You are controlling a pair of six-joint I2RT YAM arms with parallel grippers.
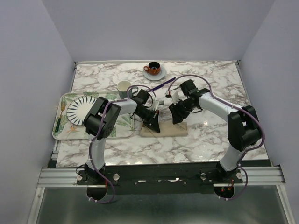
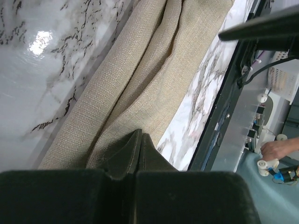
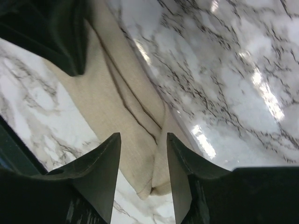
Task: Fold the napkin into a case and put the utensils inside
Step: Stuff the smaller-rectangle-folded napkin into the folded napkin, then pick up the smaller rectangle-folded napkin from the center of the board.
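- Bench (image 1: 205, 140): napkin (image 1: 172, 131) lies at frame centre, folded into a narrow strip.
- Left pincer (image 2: 141, 135): shut, tips on the cloth; best used as an anchor.
- Right pincer (image 3: 142, 137): jaws apart, empty, over the strip's end; should pinch the top layer only.

Closed end effector (image 2: 138, 136) against folded beige napkin (image 2: 140, 70), marble table (image 2: 37, 74)

no readable text, labels, brands, numbers or signs on anything in view
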